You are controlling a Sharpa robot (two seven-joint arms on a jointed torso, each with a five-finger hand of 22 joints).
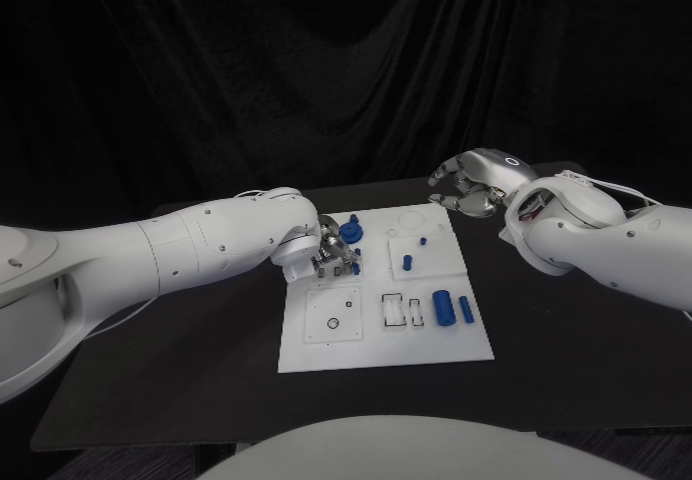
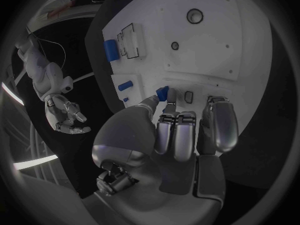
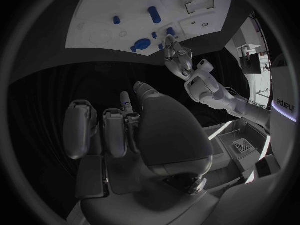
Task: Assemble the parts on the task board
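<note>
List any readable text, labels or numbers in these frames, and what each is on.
"sharpa", seen turned on its side, on a white panel at the rim of the right wrist view.
Task board: only printed black outlines, no readable text.
Left hand and right hand: no markings legible.

You see two glossy white rounded arms with small dark screws, thin white cables, and silver metallic hands, left [image 1: 333, 250] and right [image 1: 473, 180], with dark-jointed fingers.

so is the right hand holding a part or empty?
Empty. The right hand hovers off the board's far right corner, fingers curled in on nothing; the right wrist view shows no blue part between its fingers.
</note>
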